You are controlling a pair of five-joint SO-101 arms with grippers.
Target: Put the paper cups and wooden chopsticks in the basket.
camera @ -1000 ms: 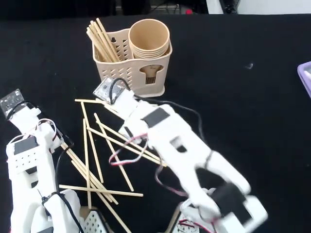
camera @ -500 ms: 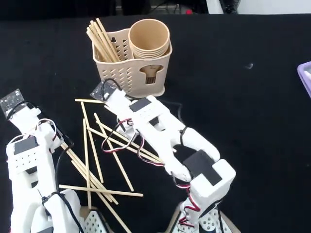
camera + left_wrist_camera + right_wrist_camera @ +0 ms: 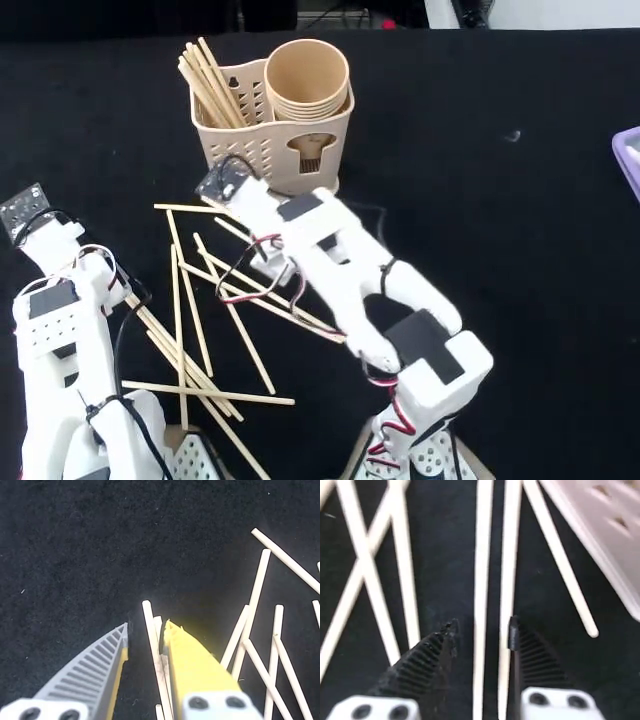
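Observation:
The beige basket (image 3: 270,135) stands at the back with stacked paper cups (image 3: 307,75) and a few wooden chopsticks (image 3: 205,75) in it. Several loose chopsticks (image 3: 205,310) lie scattered in front of it. My right arm (image 3: 330,260) stretches to the basket's foot. Its gripper (image 3: 480,632) is open and low over two parallel chopsticks (image 3: 482,555) that run between its black fingers, with the basket wall (image 3: 605,535) close by. My left arm (image 3: 55,310) is at the table's left. Its gripper (image 3: 145,630) is open, with chopstick ends (image 3: 150,630) between the grey and yellow fingers.
A purple object (image 3: 630,155) pokes in at the right edge. The black tabletop (image 3: 500,220) to the right of the basket is bare. More chopsticks (image 3: 260,630) lie beside the left gripper's yellow finger.
The right arm's elbow has folded and dropped lower, while its wrist stayed by the basket's foot with a small sideways shift. The left arm and the chopsticks have not moved.

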